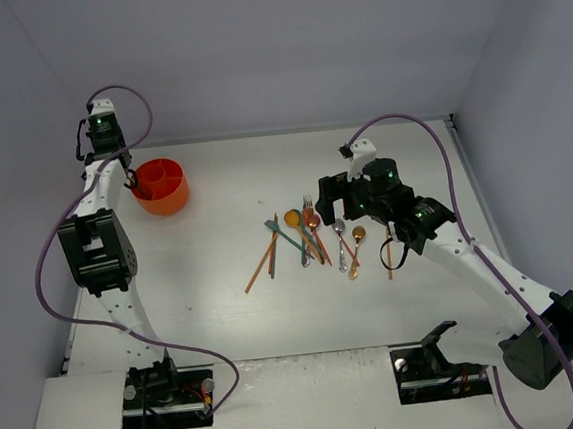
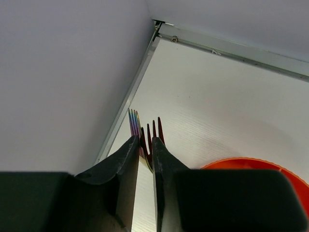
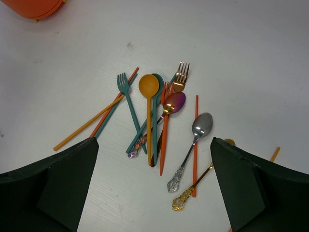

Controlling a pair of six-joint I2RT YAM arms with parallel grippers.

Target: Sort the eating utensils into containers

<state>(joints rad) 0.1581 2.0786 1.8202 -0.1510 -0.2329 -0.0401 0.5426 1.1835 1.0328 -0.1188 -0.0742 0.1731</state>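
Observation:
The orange-red cup point(image 1: 177, 196), split into compartments, stands at the back left. My left gripper point(image 1: 131, 184) hangs over its left rim. In the left wrist view the cup's rim point(image 2: 256, 165) shows at lower right. There the left gripper point(image 2: 145, 140) is open by a narrow slit, and a dark red fork point(image 2: 153, 129) stands at the tips with a thin gap beside it. An iridescent fork point(image 2: 133, 122) rises just behind the left finger. The other utensils point(image 1: 314, 237) lie piled mid-table. My right gripper point(image 1: 330, 203) hovers wide open above this pile point(image 3: 153, 142), holding nothing.
In the pile are a teal fork point(image 3: 124, 87), a yellow spoon point(image 3: 148, 84), a rose-gold fork point(image 3: 182, 72), a purple spoon point(image 3: 175, 101), a silver spoon point(image 3: 202, 124), a gold spoon's handle point(image 3: 186, 198) and orange chopsticks point(image 3: 195, 145). The back wall and left wall stand near the cup.

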